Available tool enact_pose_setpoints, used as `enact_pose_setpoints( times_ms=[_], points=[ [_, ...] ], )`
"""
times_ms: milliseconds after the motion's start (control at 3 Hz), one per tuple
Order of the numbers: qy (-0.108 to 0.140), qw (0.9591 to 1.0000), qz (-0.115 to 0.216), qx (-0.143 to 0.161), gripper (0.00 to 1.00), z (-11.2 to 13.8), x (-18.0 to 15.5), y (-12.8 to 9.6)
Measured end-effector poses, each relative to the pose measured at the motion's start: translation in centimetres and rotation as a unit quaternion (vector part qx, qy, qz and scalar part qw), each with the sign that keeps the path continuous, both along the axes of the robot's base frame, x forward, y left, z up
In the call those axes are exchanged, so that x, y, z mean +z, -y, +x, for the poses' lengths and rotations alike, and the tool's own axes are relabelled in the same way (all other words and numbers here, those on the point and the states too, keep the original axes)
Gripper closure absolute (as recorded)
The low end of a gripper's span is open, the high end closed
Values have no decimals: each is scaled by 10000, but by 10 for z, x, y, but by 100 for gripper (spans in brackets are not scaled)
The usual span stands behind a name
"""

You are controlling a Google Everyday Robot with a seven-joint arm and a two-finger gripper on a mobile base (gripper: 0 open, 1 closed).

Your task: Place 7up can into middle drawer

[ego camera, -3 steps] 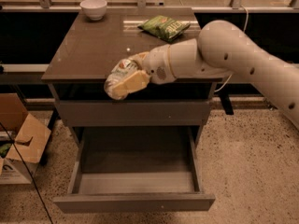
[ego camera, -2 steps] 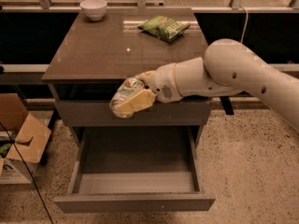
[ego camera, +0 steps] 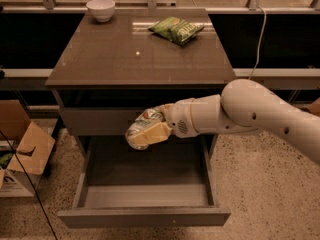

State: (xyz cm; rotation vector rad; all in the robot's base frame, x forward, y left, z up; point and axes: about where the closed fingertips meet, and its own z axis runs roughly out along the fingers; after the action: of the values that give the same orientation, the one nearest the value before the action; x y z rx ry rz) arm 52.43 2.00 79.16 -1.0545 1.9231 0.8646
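We log: pincer (ego camera: 150,132) clamped on 7up can (ego camera: 134,134), can tilted, hanging over the open middle drawer (ego camera: 145,196), just below the tabletop (ego camera: 125,54) edge

One end effector (ego camera: 150,130) over one open drawer (ego camera: 145,217), seemingly one can (ego camera: 136,135), bowl (ego camera: 100,9), bag (ego camera: 177,29).

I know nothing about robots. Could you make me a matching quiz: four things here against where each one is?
1. small round white bowl
2. flat green crisp bag
3. silvery-white and green 7up can
4. wide grey middle drawer

A. clamped in the end effector, above the drawer
B. pulled open, low in front
C. back left of the brown cabinet top
D. back right of that top

Pairs: 1-C, 2-D, 3-A, 4-B
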Motion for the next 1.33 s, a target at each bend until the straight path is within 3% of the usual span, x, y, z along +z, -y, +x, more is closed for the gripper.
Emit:
enact_pose_setpoints(
  times_ms=[333, 667, 1000, 1333],
  points=[
    [-160, 9996, 50, -214, 100, 8, -30, 2],
    [-454, 9978, 207, -428, 100, 30, -95, 10],
    [-454, 9978, 207, -427, 100, 30, -95, 10],
    [-779, 9964, 240, -217, 100, 39, -130, -8]
  ],
)
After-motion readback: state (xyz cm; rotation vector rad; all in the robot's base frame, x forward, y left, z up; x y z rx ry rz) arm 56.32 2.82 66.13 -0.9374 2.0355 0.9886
